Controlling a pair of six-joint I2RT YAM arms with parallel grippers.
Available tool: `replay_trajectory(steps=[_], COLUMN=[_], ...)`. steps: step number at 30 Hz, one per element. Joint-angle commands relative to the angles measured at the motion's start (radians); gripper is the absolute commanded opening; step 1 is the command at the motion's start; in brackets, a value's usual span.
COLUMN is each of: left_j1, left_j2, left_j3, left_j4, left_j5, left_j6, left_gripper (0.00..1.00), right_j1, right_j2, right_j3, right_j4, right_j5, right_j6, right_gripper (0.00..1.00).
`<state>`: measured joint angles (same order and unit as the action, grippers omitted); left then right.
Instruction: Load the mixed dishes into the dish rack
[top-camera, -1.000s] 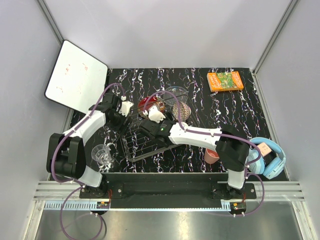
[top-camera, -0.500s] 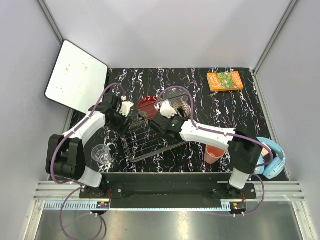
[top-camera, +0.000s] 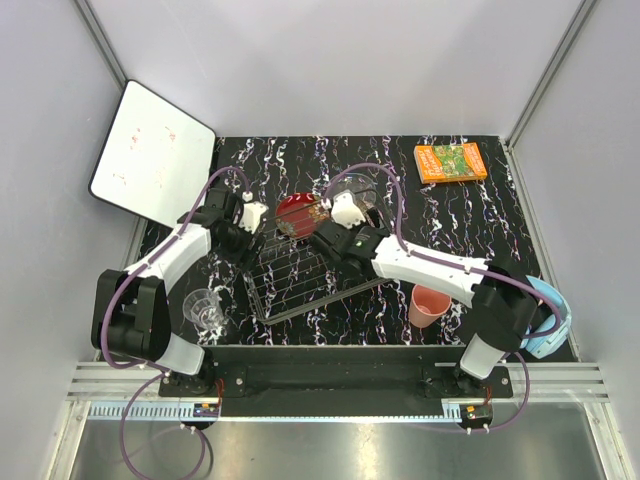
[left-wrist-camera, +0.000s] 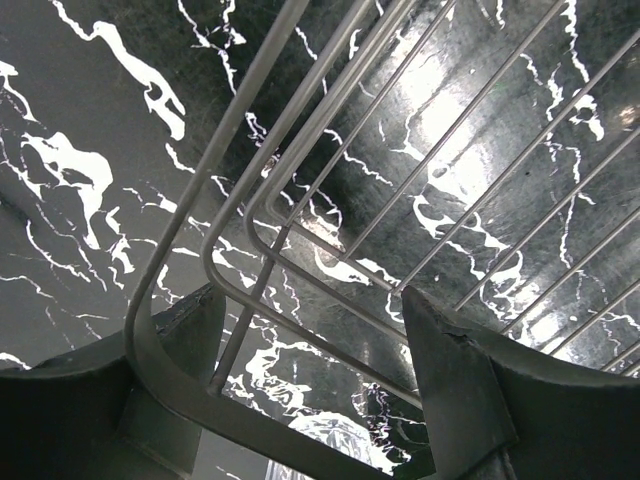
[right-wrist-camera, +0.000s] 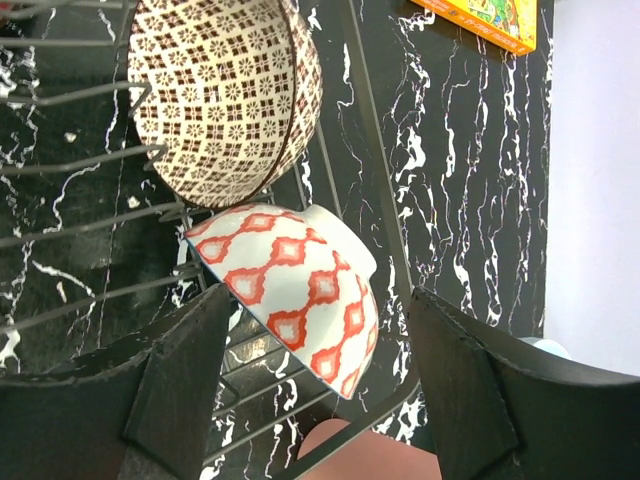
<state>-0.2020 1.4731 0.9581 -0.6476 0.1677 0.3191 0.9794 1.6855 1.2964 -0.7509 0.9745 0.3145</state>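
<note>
The dish rack (top-camera: 300, 282) lies mid-table. In the right wrist view a beige-brown patterned bowl (right-wrist-camera: 225, 95) and a white bowl with red diamonds and a blue rim (right-wrist-camera: 300, 295) stand on edge among the dish rack's wires (right-wrist-camera: 370, 170). My right gripper (right-wrist-camera: 320, 300) is open at the diamond bowl, its fingers astride the bowl's edge. A red dish (top-camera: 297, 215) leans at the rack's far edge, and a clear glass bowl (top-camera: 352, 188) sits behind my right gripper (top-camera: 343, 215). My left gripper (left-wrist-camera: 312, 300) is open astride the rack's corner wire (left-wrist-camera: 300, 330). A clear glass cup (top-camera: 205, 308) and a salmon-pink cup (top-camera: 430, 305) stand on the table.
An orange book (top-camera: 451, 162) lies at the far right. Blue headphones (top-camera: 545, 320) sit at the near right edge. A white board (top-camera: 155, 152) leans at the far left. Grey walls close in the table on three sides.
My right gripper has moved right and away from me along the rack, from beside the red dish to over the bowls. The left arm has stayed put.
</note>
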Motion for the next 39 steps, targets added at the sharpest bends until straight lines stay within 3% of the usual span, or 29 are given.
replay_trajectory(steps=[1,7,10,11,15,24,27,30,34,39], left_j1=[-0.008,-0.008,-0.008,-0.008,-0.008,-0.013,-0.023,-0.036,-0.053,-0.077], left_j2=[-0.033,-0.037,-0.040,-0.042,-0.046,-0.040,-0.028,-0.011,0.001,0.009], left_j3=[-0.010,-0.016,-0.018,-0.019,-0.021,-0.007,0.004,0.013,0.021,0.021], left_j4=[0.020,0.019,0.020,0.020,0.020,0.020,0.020,0.020,0.019,0.020], left_j5=[0.049,0.053,0.053,0.055,0.050,0.059,0.056,0.052,0.044,0.039], left_j6=[0.012,0.006,0.008,0.006,0.009,0.005,0.006,0.006,0.002,0.006], left_gripper=[0.73,0.73,0.73,0.73,0.73,0.73,0.73,0.73,0.72,0.67], right_j1=[-0.061,-0.091,-0.093,-0.093,-0.093,-0.093,-0.091,-0.097,-0.213,-0.352], right_j2=[-0.055,-0.041,-0.024,-0.023,-0.032,-0.092,-0.112,-0.182,-0.198,-0.092], right_j3=[-0.003,-0.023,-0.020,-0.020,-0.026,-0.002,0.018,0.052,0.154,0.253], right_j4=[-0.015,-0.015,-0.022,-0.028,-0.051,-0.146,-0.220,-0.211,-0.133,-0.082], right_j5=[0.036,0.015,-0.005,-0.010,-0.033,-0.022,-0.037,-0.059,-0.160,-0.276], right_j6=[0.012,0.037,0.057,0.063,0.097,0.152,0.210,0.216,0.187,0.198], right_gripper=[0.77,0.76,0.67,0.58,0.55,0.57,0.71,0.77,0.77,0.74])
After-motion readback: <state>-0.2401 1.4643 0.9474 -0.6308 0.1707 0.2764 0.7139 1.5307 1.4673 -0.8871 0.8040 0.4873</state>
